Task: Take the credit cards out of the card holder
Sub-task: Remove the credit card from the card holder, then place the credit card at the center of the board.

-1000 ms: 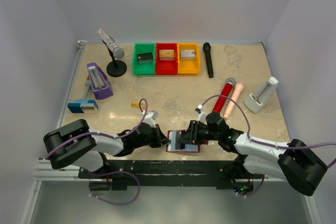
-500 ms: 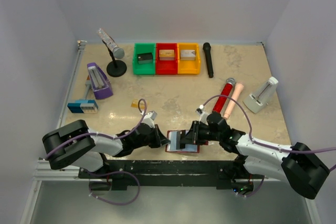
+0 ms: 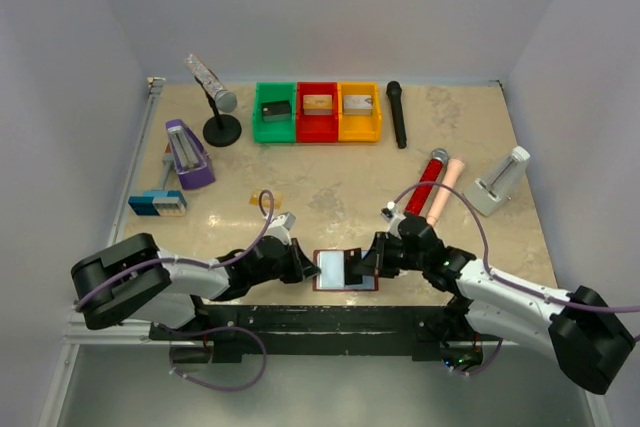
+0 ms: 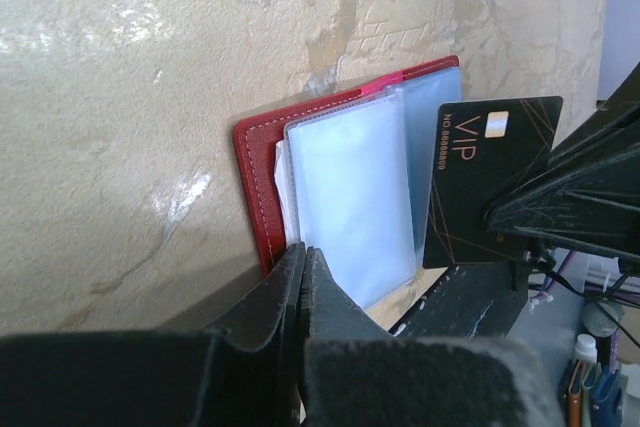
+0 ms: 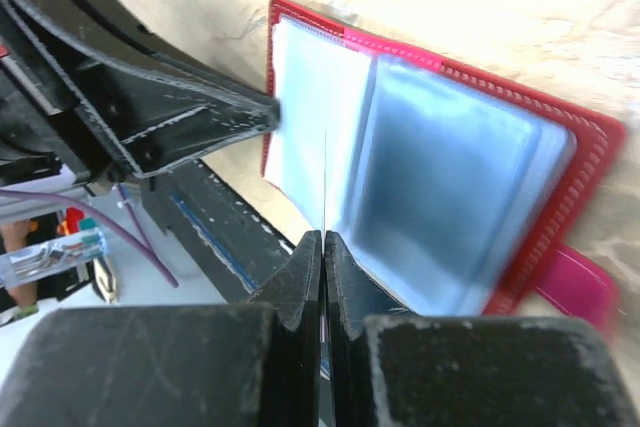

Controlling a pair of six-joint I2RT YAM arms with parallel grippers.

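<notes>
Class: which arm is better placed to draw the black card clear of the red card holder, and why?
Right. The right gripper is shut on the black card, while the left gripper is shut on the edge of the card holder, steadying it.

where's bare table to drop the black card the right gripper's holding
Mid-table: bare marble between the green, red and yellow plastic bins and the open dark red folding wallet. Crowded: the near edge, where the left gripper pinches the wallet and the right gripper holds the black plastic card.

Stitched leather-look card holder (image 4: 262, 172), glossy clear plastic pockets (image 4: 350, 207), matt black card (image 4: 480, 187), polished marbled tabletop (image 4: 120, 97)
</notes>
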